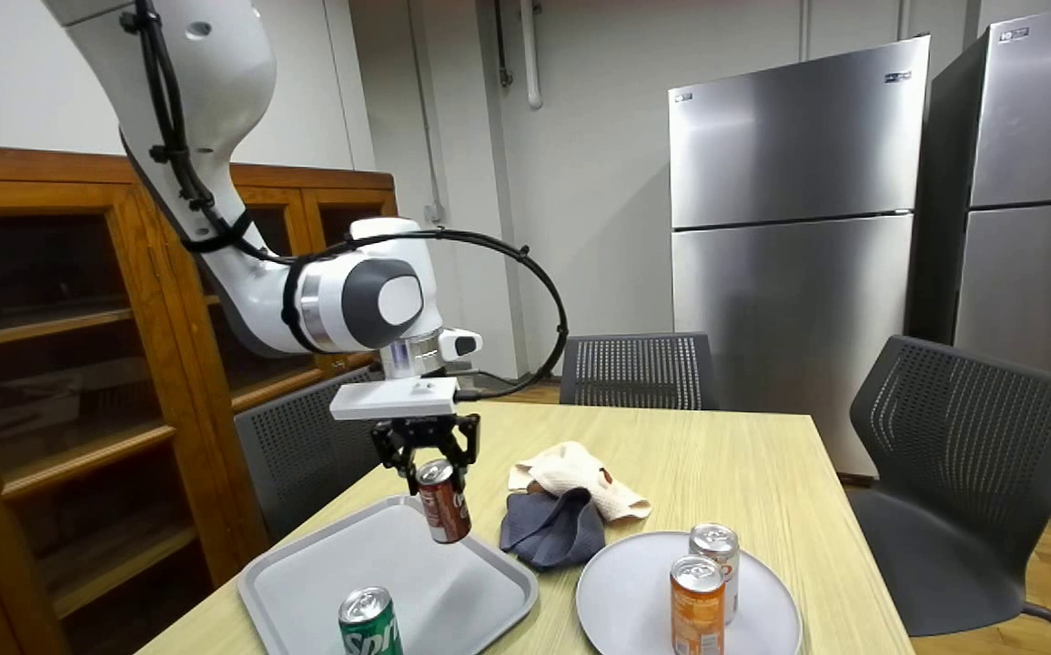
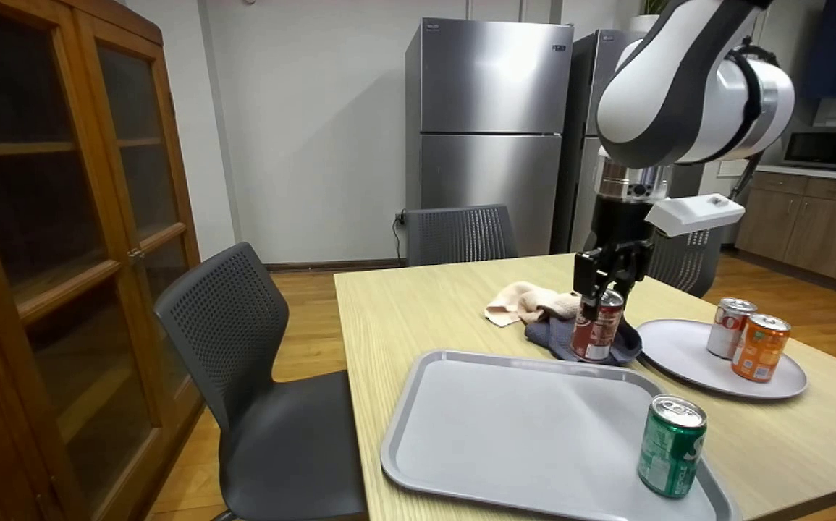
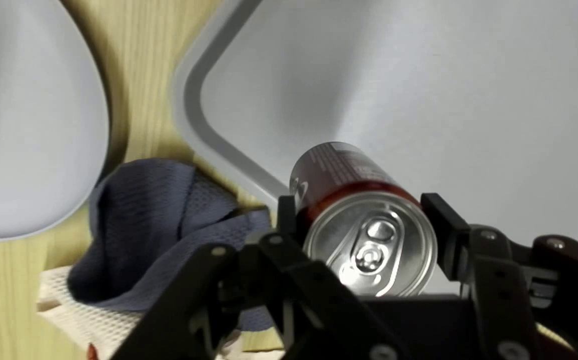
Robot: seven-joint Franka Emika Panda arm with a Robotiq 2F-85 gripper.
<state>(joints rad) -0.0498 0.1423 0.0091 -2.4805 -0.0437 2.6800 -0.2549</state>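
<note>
My gripper (image 1: 439, 478) is shut on a dark red soda can (image 1: 445, 517), its fingers on either side near the silver top. In the wrist view the can (image 3: 341, 167) hangs top toward the camera, with one black finger (image 3: 286, 215) at its left and the other on its right. It leans slightly in an exterior view and appears raised above the grey tray (image 1: 416, 573), near the edge beside the cloths. A green can (image 2: 672, 449) stands on that tray. A dark blue cloth (image 3: 148, 220) and a cream cloth (image 1: 580, 478) lie crumpled beside the tray.
A round light grey plate (image 2: 667, 354) carries an orange can (image 2: 760, 349) and a silver can (image 2: 730, 329). Dark chairs (image 1: 971, 455) stand around the wooden table (image 1: 743, 473). A wooden cabinet (image 1: 147, 382) and steel refrigerators (image 1: 793, 246) are farther off.
</note>
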